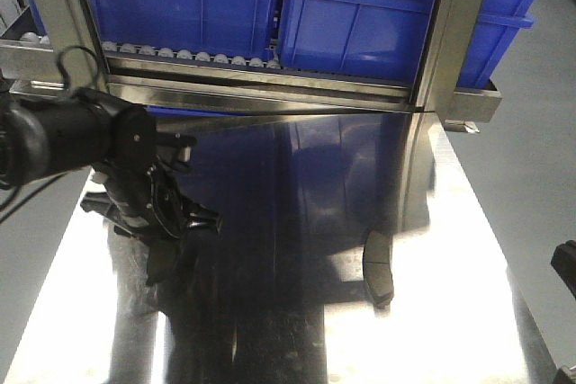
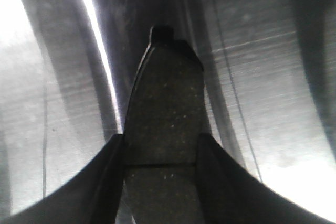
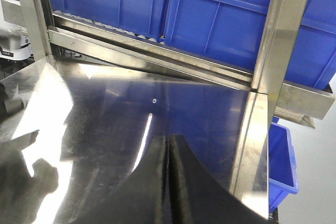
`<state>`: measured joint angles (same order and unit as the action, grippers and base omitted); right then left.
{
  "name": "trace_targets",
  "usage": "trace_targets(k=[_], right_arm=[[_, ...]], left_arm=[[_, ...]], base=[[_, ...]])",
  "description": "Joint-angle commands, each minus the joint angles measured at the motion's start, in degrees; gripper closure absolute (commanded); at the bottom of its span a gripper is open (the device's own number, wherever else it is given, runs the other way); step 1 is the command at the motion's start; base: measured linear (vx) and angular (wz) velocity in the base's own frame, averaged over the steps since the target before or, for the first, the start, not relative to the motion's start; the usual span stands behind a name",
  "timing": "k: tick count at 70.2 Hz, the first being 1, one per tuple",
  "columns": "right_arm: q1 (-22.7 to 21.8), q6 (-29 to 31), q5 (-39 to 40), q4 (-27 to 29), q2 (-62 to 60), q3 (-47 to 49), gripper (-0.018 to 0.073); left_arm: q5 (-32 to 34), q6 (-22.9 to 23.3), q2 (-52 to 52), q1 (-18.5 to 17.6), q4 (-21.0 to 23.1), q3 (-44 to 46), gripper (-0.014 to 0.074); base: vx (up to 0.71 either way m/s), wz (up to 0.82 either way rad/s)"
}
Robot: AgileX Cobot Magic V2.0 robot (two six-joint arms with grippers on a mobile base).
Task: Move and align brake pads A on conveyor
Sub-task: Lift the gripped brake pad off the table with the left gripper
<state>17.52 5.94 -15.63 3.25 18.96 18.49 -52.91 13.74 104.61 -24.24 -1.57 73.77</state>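
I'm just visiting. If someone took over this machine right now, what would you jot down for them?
Left gripper: shut on a brake pad, low over the steel tabletop.
Right gripper: shut, empty.
A second brake pad lies loose on the tabletop.
Done: one pad gripped.
Left: carry both to the conveyor, not in view here, and align them.

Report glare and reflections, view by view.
Exterior front view: the mirror-like steel tabletop blows out white at lower corners and reflects the blue plastic bins; the loose dark grey curved brake pad is legible. Left wrist view: a glare streak beside the gripped speckled grey pad. Right wrist view: white glare patches at left; the black fingers are featureless.
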Motion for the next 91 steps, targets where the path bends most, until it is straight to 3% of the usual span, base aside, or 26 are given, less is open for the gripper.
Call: trace_targets(k=[1,29,50,66,91], right_arm=[[-0.25,0.13,4.17,-0.36,0.50,1.61,0.0566],[-0.25,0.13,4.17,-0.36,0.50,1.61,0.0566],[-0.25,0.13,4.17,-0.36,0.50,1.61,0.0566],[-0.25,0.13,4.17,-0.36,0.50,1.61,0.0566],[-0.25,0.13,4.17,-0.36,0.50,1.61,0.0566]], left_arm=[[4.75,-0.74,-7.73,-0.46,-0.17,-1.16,0.0443],[22.25,-2.41,-36.07,-0.40,-0.28,-22.47,0.0443],[24.73,-2.41,-54.42,-0.40,-3.82,-35.62,0.0443],[31.45,-2.36,-69.43,-0.40,-4.63,-45.33,0.0443],[31.68,-2.36,-81.07,-0.40,-4.59,-48.92,0.0443]], base=[[0.00,0.00],[0.00,0.00],[0.00,0.00],[0.00,0.00],[0.00,0.00]])
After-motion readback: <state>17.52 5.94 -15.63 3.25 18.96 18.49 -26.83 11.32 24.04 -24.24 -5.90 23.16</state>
